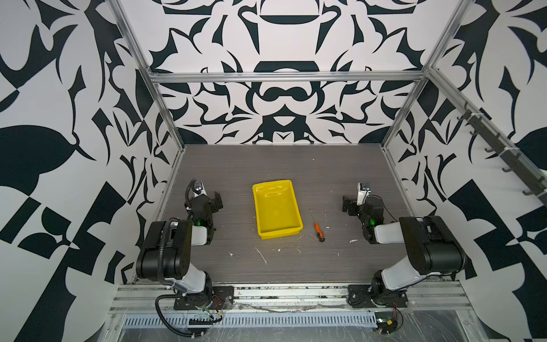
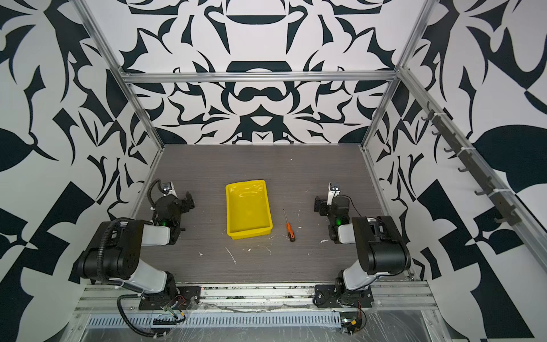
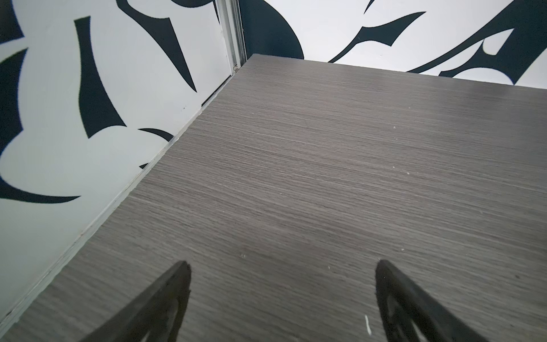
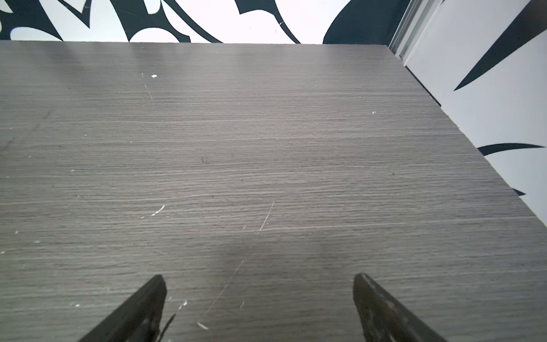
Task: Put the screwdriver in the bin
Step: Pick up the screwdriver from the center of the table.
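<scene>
The screwdriver [image 1: 318, 229] [image 2: 289, 229], orange-handled with a black end cap and a thin dark shaft, lies flat on the table just right of the bin, shaft pointing to the back. The bin [image 1: 276, 207] [image 2: 248, 208] is a bright yellow shallow tray in the table's middle, with nothing in it. My left gripper [image 1: 217, 200] [image 3: 282, 266] rests open at the left, well apart from the bin. At the right, my right gripper [image 1: 347, 204] [image 4: 259, 279] stands open and holds nothing, a short way right of the screwdriver. Neither wrist view shows the screwdriver or the bin.
The grey wood-grain table [image 1: 281, 165] carries white scuffs and flecks near its front. Patterned black-and-white walls with aluminium posts [image 1: 165, 109] close in the left, back and right sides. A rail with dark hooks [image 1: 497, 145] runs along the right wall.
</scene>
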